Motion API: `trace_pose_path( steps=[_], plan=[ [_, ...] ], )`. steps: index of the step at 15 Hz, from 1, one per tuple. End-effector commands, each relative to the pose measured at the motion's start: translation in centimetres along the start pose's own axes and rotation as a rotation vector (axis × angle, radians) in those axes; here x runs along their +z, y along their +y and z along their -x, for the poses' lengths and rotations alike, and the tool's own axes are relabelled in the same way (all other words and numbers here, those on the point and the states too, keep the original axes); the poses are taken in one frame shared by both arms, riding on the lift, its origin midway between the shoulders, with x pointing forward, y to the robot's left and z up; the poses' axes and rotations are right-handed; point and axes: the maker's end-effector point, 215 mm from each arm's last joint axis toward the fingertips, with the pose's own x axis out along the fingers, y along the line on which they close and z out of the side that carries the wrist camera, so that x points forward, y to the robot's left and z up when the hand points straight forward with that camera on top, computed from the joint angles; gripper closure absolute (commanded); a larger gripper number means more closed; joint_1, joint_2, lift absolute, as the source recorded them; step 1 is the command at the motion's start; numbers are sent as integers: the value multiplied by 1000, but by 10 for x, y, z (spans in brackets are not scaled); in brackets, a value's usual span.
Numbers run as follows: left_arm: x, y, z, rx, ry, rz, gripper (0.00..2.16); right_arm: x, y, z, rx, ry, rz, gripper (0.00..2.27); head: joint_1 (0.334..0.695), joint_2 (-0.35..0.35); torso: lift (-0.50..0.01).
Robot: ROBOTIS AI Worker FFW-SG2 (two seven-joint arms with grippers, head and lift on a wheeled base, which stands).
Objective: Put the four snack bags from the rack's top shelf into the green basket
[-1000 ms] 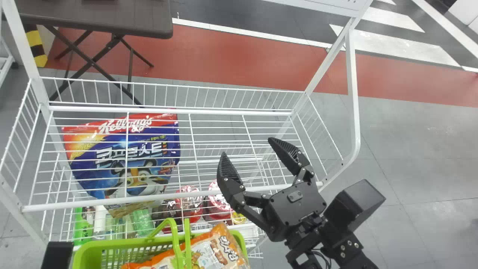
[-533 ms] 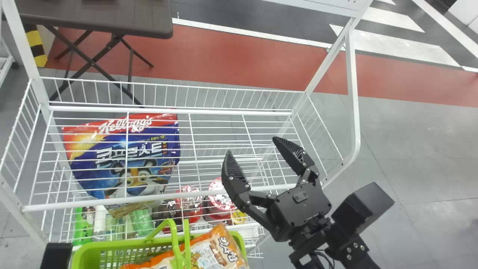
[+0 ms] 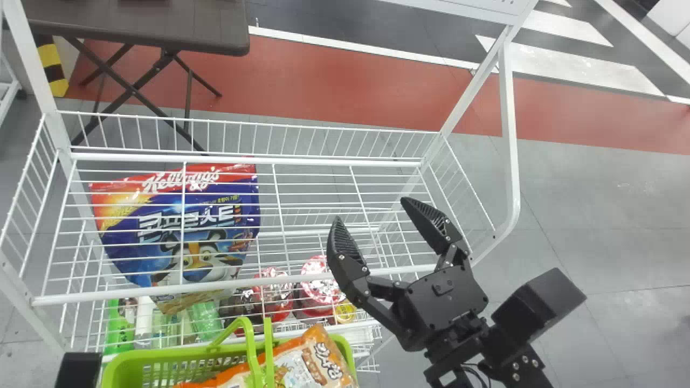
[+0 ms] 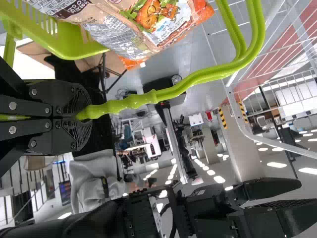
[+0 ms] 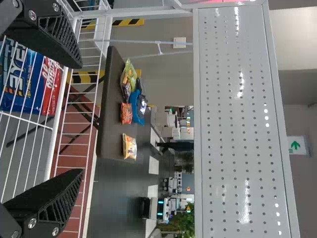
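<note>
Open and with nothing between its fingers, my right gripper [image 3: 372, 207] hangs over the right part of the white wire rack; the right wrist view shows the same gripper [image 5: 80, 118] spread wide. A black part of my left gripper [image 3: 78, 372] appears at the head view's bottom left. In the left wrist view the left gripper [image 4: 85, 115] is shut on the handle of the green basket [image 4: 74, 42]. The basket [image 3: 161, 358] holds an orange snack bag [image 3: 310, 361]. A blue and red cereal bag [image 3: 183, 226] lies behind white wires in the rack's left part.
Bottles and red-topped jars [image 3: 318, 285] stand lower in the rack. White posts and rails [image 3: 509, 134] frame its right end. A dark folding table [image 3: 135, 27] stands behind, with several small bags [image 5: 130, 146] on it. A perforated white panel [image 5: 237, 124] is near the right gripper.
My right gripper has shifted to the right in the head view, staying open. The green basket has moved very slightly left, and the cereal bag is unmoved.
</note>
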Motion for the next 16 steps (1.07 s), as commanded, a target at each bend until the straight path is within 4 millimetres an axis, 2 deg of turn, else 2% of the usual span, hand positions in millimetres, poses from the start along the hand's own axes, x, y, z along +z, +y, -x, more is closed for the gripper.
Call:
trace_pose_path(
  steps=[1, 14, 16],
  plan=[
    [-1, -1, 0, -2, 0, 1, 2145, 3, -1, 1, -2, -4, 3, 63, 695, -350, 0],
    [-1, -1, 0, -2, -1, 1, 2145, 3, -3, 2, -4, -3, 2, 63, 695, -350, 0],
    [-1, -1, 1, -3, -3, 3, 2145, -1, -8, 3, -13, 5, 9, 63, 695, -350, 0]
  ],
)
